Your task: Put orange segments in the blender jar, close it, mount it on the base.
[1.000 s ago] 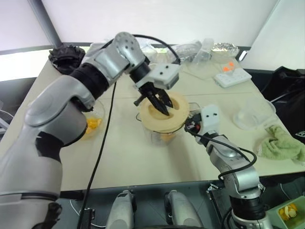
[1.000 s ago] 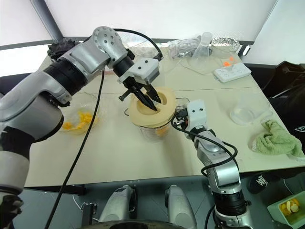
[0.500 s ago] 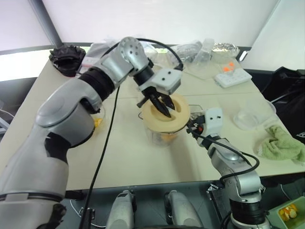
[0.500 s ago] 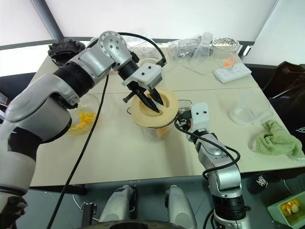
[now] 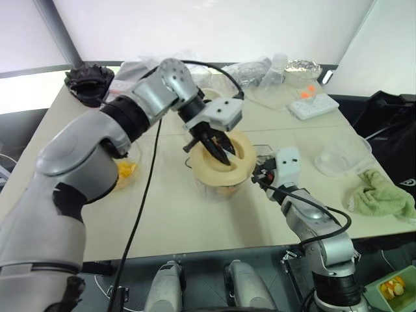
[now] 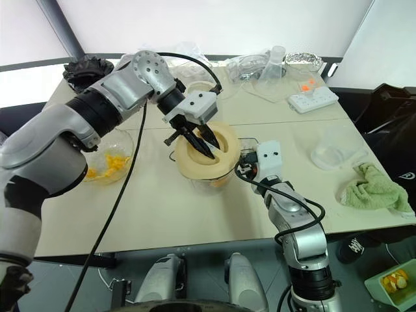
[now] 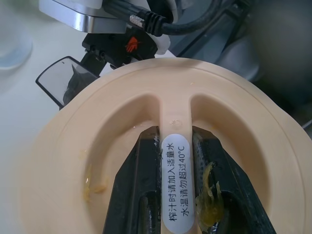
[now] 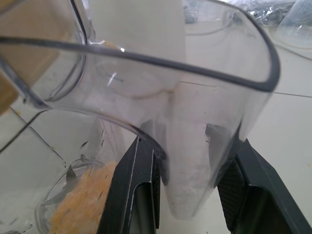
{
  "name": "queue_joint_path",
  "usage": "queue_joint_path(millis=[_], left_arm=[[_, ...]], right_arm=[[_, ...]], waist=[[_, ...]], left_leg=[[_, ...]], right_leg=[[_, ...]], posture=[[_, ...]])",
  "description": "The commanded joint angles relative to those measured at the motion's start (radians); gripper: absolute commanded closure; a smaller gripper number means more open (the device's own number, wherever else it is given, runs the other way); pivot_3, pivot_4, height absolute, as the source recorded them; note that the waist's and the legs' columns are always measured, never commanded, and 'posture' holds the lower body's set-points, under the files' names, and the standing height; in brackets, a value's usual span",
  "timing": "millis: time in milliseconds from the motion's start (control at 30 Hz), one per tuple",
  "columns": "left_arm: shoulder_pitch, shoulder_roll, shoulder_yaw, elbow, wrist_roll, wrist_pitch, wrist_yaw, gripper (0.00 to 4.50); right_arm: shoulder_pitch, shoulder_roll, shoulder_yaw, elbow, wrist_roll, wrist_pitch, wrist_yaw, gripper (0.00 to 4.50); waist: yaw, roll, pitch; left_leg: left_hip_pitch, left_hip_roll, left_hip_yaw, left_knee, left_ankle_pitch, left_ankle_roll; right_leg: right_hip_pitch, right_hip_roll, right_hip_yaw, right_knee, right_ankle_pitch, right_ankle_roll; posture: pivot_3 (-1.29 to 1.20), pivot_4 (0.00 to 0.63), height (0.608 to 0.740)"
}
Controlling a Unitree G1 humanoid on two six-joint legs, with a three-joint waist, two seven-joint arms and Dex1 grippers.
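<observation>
Left eye view: the left hand [image 5: 218,148] is clamped on the centre rib of the pale-yellow lid [image 5: 224,158], seating it on the one blender jar [image 5: 224,185] mid-tabletop [image 5: 169,214]; the right hand [image 8: 187,192] grips the jar's handle [image 8: 195,161]. Orange segments [image 8: 80,204] already lie inside; more sit in one clear bowl [image 6: 107,162]. Closing seems nearly done; mounting on the base remains.

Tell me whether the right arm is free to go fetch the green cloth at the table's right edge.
Probably not as things stand: the right gripper is closed on the blender jar handle, steadying it while the left gripper pinches the lid rib. The green cloth lies unobstructed, but reaching it means releasing the jar.
</observation>
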Motion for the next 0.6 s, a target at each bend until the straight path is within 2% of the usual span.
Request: queue_joint_path(millis=[33,133,333,600], left_arm=[[0.112,-0.046,-0.068,0.032,0.169,0.112,-0.028,4.17],[0.142,-0.069,0.001,0.055,0.246,0.134,-0.028,4.17],[0.211,-0.052,0.093,0.017,0.388,0.18,-0.028,4.17],[0.27,-0.085,0.281,-0.027,0.521,0.414,0.069,4.17]], right_arm=[[-0.027,0.012,-0.005,-0.101,0.038,-0.022,0.026,3.56],[-0.026,0.01,-0.006,-0.102,0.036,-0.018,0.028,3.56],[-0.037,0.007,-0.01,-0.094,0.033,-0.016,0.03,3.56],[-0.05,0.002,-0.01,-0.078,0.031,-0.021,0.037,3.56]], waist=[[0.001,0.0,-0.001],[0.003,0.001,-0.005],[0.004,0.001,-0.018],[0.007,0.004,-0.026]], left_leg=[[0.0,0.0,0.0,0.0,0.0,0.0],[0.0,0.0,0.0,0.0,0.0,0.0],[0.001,0.0,0.0,0.0,-0.001,0.002],[0.002,0.0,0.0,0.0,-0.003,0.005]], right_leg=[[0.0,0.0,0.0,0.0,0.0,0.0],[0.0,0.0,0.0,0.0,0.0,0.0],[0.001,0.0,0.0,-0.001,-0.001,-0.001],[0.003,0.0,0.0,-0.002,-0.002,-0.002]], posture=[[0.0,0.15,0.74],[0.0,0.15,0.74],[0.0,0.15,0.74],[0.0,0.15,0.74]])
